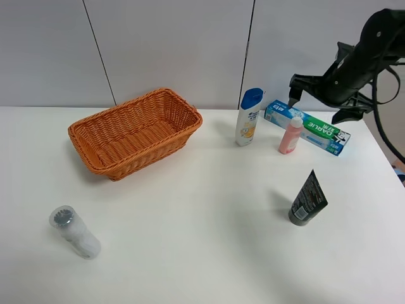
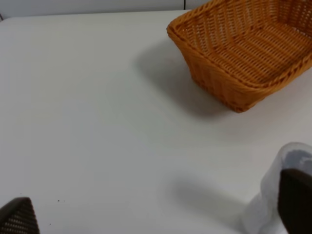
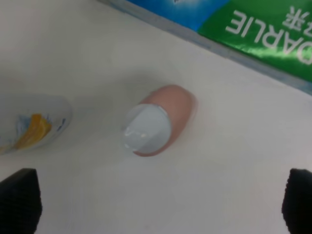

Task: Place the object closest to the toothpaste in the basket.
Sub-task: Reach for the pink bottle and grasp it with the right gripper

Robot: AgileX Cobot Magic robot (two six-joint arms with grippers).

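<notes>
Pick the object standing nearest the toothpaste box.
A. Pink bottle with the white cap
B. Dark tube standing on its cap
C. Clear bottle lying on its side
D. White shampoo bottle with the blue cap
A: the pink bottle stands right in front of the Darlie toothpaste box, with the other items clearly farther off on the table.

Basket is showing orange-brown, woven wicker pattern throughout. Toothpaste box is running blue into green with white lettering. Small bottle is reading pink, cap pale whitish. Shampoo bottle is showing white with blue cap, orange-yellow label art. Tube is reading dark grey-black. Clear bottle is looking translucent white. Table is showing plain white.
</notes>
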